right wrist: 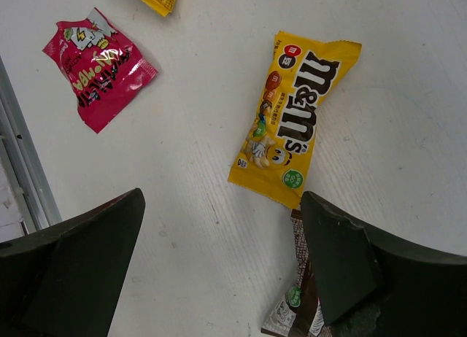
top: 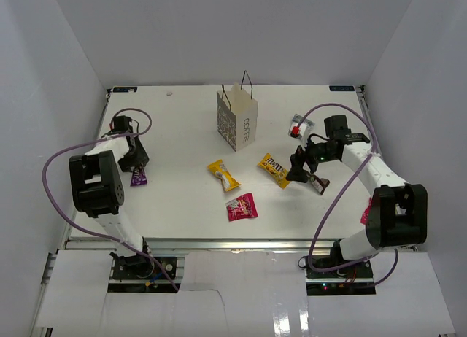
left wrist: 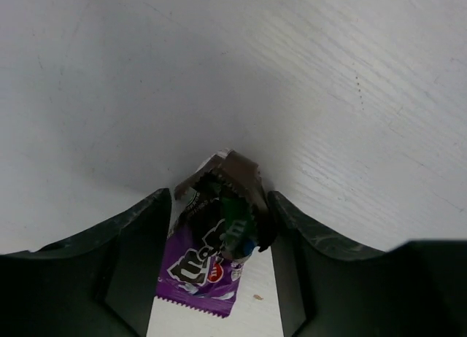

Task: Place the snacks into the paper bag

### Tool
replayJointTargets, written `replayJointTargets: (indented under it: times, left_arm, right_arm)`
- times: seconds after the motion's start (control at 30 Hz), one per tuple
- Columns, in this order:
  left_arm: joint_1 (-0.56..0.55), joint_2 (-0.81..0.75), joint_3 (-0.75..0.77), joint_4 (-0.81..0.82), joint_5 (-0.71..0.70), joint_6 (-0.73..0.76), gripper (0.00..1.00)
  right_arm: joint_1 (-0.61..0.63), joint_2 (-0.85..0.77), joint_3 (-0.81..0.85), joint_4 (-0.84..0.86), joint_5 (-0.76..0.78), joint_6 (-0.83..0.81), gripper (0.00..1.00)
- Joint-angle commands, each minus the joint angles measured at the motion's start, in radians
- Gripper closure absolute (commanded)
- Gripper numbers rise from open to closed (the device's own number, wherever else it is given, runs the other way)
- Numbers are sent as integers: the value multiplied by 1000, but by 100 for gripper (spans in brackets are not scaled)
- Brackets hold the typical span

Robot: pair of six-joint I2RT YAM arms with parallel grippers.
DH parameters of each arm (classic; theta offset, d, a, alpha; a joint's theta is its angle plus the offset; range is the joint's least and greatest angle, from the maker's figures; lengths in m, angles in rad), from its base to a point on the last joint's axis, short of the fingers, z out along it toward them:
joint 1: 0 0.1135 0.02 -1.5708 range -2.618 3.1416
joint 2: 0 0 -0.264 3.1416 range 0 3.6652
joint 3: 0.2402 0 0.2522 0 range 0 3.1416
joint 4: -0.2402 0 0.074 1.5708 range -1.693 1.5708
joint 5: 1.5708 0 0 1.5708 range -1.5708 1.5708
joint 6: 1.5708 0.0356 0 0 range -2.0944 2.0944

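Left claw (left wrist: pixel 219 197) straddles purple packet (left wrist: pixel 195 270) near table (top: pixel 175 209) edge.

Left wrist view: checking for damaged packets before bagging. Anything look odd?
Yes: the purple packet, between the fingers of the left hand, looks crumpled, its far end scrunched up and dark. Torn or not, I cannot tell.

On the yellow packet (right wrist: pixel 292 125) under my right wrist I read "m&m's" in brown letters. The paper bag (top: pixel 235 124) carries "COFFEE" on its side. The purple packet (left wrist: pixel 198 270) under my left wrist shows part of a white "m" logo. The red-pink packet's (right wrist: pixel 98 67) lettering I cannot make out.
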Motion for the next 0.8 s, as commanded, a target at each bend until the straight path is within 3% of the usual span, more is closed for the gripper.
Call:
replayJointTargets:
  times: [0.0, 0.2, 0.27, 0.3, 0.33, 0.37, 0.43, 0.47, 0.63, 0.77]
  left_arm:
    - [2, -11, 19, 13, -27, 43, 36]
    - [-3, -126, -23, 50, 80, 27, 62]
    - [-23, -184, -35, 84, 215, 7, 66]
    - [-44, -245, -37, 117, 325, -24, 66]
    - [-56, -278, -43, 118, 326, -42, 66]
    - [-73, -310, -49, 177, 444, -68, 66]
    - [-147, -388, -54, 274, 552, -154, 66]
    - [-220, -414, -28, 335, 576, -215, 66]
    - [-360, -383, 109, 510, 634, -399, 66]
    - [-489, -269, 337, 530, 590, -441, 66]
  right_arm:
    - [-8, 12, 41, 19, -21, 6, 7]
    - [-10, 31, 62, 19, -23, 14, 6]
    - [-10, 35, 69, 17, -21, 16, 6]
    - [-10, 38, 72, 17, -21, 16, 6]
    - [-10, 38, 73, 17, -21, 16, 6]
    - [-10, 41, 75, 17, -23, 16, 6]
    - [-8, 44, 82, 17, -26, 19, 6]
    - [-10, 47, 87, 19, -29, 20, 6]
    - [-10, 46, 99, 17, -32, 28, 6]
    - [-13, 29, 90, 19, -32, 36, 6]
